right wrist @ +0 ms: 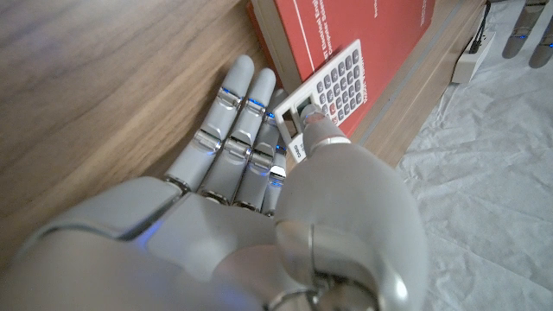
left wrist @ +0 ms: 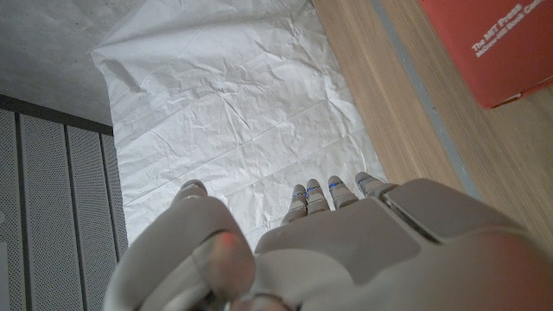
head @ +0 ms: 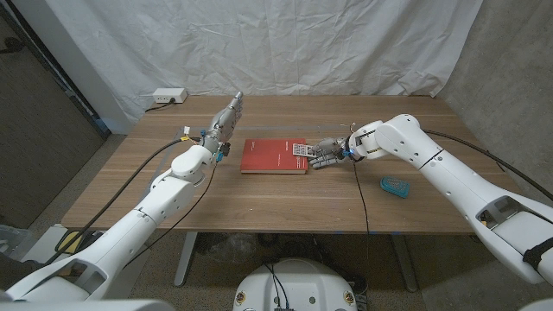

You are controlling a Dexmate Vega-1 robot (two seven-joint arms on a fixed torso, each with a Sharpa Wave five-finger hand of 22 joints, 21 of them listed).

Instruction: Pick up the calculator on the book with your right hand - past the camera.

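A red book (head: 273, 156) lies mid-table. The small white calculator (head: 301, 149) sits at its right end. My right hand (head: 327, 154) is at that end of the book. In the right wrist view its thumb (right wrist: 321, 131) presses on the calculator's (right wrist: 339, 78) display end while the fingers (right wrist: 233, 121) reach under it along the book's (right wrist: 380, 34) edge, pinching it. My left hand (head: 226, 121) stands left of the book, fingers straight and apart, holding nothing. The left wrist view has that hand (left wrist: 346, 250) and a corner of the book (left wrist: 497, 43).
A teal object (head: 395, 186) lies on the table under my right forearm. A white power strip (head: 168, 96) sits at the back left corner. White cloth (head: 259, 43) hangs behind the table. Black cables run along both arms.
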